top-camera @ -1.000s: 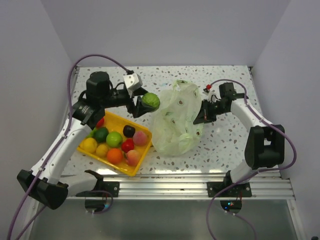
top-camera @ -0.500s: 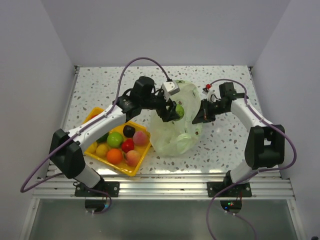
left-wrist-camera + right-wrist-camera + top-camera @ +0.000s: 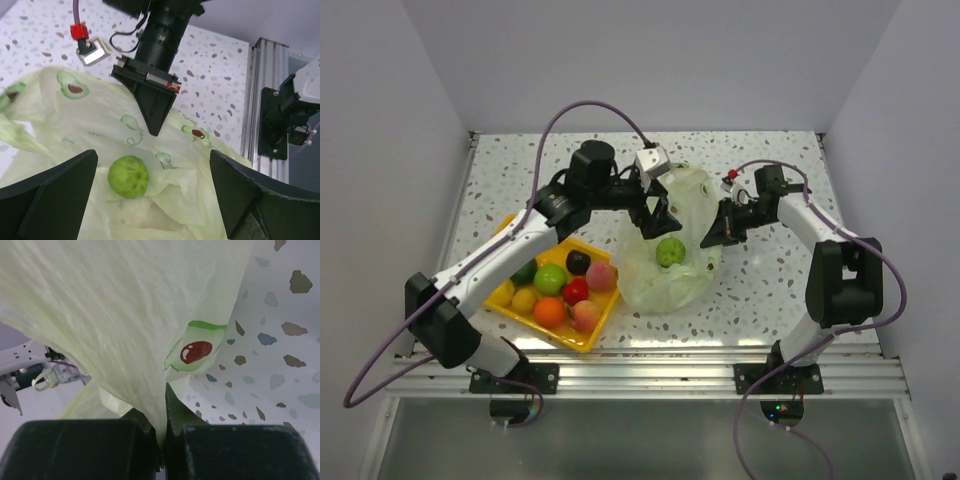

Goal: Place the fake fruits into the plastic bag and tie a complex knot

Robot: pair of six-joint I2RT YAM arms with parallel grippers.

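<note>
Pale green avocado-print plastic bag (image 3: 660, 290) lies at the worktop's (image 3: 770, 290) middle, holding a round green plastic fruit (image 3: 669, 251); left gripper (image 3: 661, 214) hangs wide open above it, right gripper (image 3: 712, 236) is clamped on the bag's edge

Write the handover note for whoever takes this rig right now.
Left gripper: open over the pale green avocado-print plastic bag, holding nothing.
Right gripper: shut on the bag's edge, holding its mouth up.
Done: one round green fake fruit lies inside the bag.
Left: the other fake fruits sit in the shallow yellow tray; bag them, then tie the knot.
</note>
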